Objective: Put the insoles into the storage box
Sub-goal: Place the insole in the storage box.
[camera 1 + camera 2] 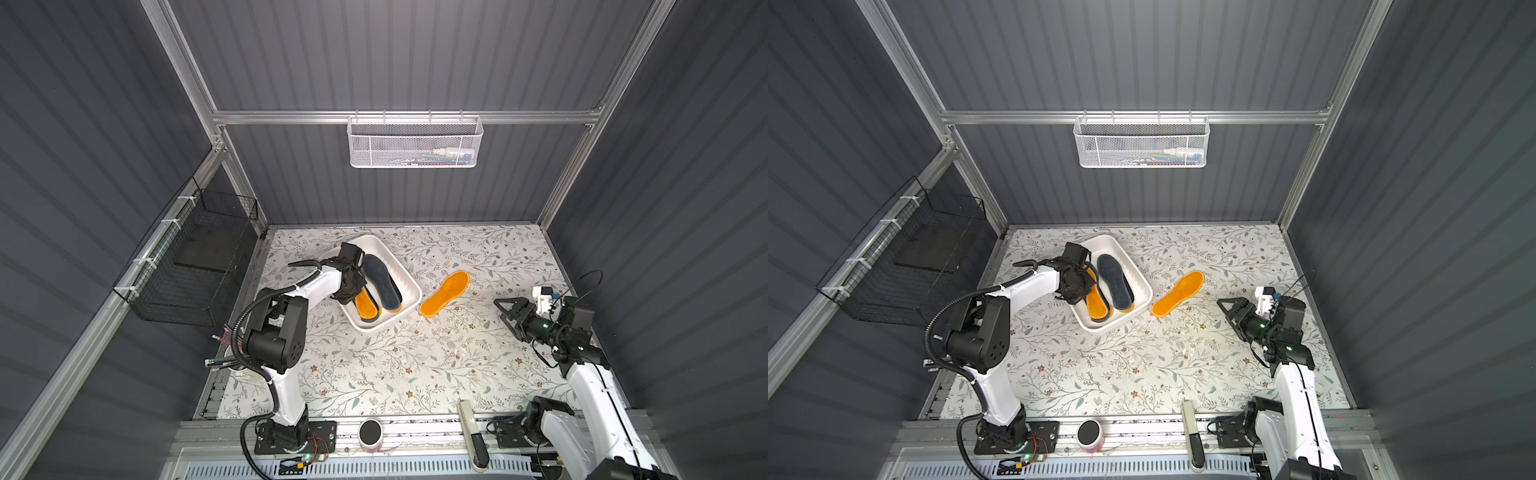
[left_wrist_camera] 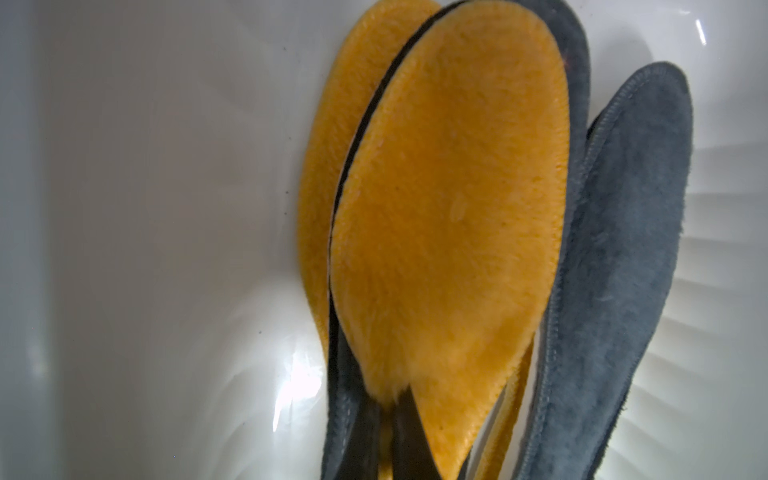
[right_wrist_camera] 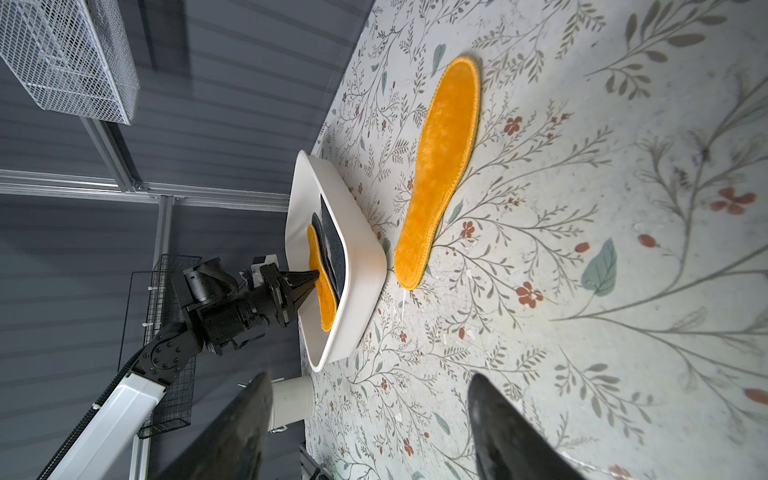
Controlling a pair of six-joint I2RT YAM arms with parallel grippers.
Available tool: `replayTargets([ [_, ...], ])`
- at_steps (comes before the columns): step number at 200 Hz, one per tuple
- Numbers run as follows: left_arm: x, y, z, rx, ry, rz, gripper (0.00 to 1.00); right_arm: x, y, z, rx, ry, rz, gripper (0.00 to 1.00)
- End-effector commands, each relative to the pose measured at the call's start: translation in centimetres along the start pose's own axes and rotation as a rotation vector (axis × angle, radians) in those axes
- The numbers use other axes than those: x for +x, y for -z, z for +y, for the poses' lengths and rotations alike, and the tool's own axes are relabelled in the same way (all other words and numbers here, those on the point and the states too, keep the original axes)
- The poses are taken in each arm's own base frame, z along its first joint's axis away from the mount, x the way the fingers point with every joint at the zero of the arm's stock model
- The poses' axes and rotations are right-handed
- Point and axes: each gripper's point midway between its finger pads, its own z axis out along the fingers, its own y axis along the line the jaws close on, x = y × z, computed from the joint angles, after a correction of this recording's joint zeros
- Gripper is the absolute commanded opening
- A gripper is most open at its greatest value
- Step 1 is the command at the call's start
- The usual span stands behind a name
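Insoles: mostly boxed, one visibly outstanding.
Several in storage box [image 1: 399, 264]; left gripper [image 3: 313, 276] clamped on held orange insole [image 2: 449, 208] there; loose orange insole [image 1: 444, 294] lies on table [image 1: 415, 374]; right gripper [image 1: 502, 309] apart, empty.

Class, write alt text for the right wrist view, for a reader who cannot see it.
One orange insole lies flat on the floral table beside the white storage box. Over the box, the left gripper pinches a second orange insole; the right gripper is open and empty.

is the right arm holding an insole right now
No, the jaws of the right arm stand open and empty, while the loose orange insole lies flat on the table apart from them.
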Motion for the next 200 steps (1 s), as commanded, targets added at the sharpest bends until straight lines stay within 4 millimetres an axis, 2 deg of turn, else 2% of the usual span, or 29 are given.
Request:
replayTargets([
  [1, -0.2, 0.6, 0.1, -0.009, -0.004, 0.012, 0.00, 0.3, -0.1, -0.2, -0.010, -0.002, 0.008, 0.74],
  [15, -0.4, 0.8, 0.2, -0.009, -0.003, 0.003, 0.04, 0.3, -0.1, -0.2, -0.012, -0.001, 0.009, 0.74],
  [43, -0.5, 1.1, 0.1, -0.005, -0.008, -0.005, 0.07, 0.3, -0.1, -0.2, -0.013, -0.002, 0.009, 0.74],
  [64, -0.6, 1.2, 0.0, -0.003, -0.013, -0.007, 0.17, 0.4, -0.1, -0.2, -0.014, 0.000, 0.010, 0.74],
  [105, -0.8, 1.5, -0.1, -0.006, -0.020, -0.010, 0.24, 0.4, -0.1, -0.1, -0.017, 0.002, 0.011, 0.74],
  [159, -1.1, 2.1, -0.3, 0.002, -0.025, -0.021, 0.29, 0.4, -0.2, -0.3, -0.016, -0.002, 0.015, 0.74],
  [200, -1.9, 4.0, -1.6, 0.045, -0.050, -0.044, 0.31, 0.3, -0.3, -0.4, -0.010, -0.007, 0.016, 0.75],
])
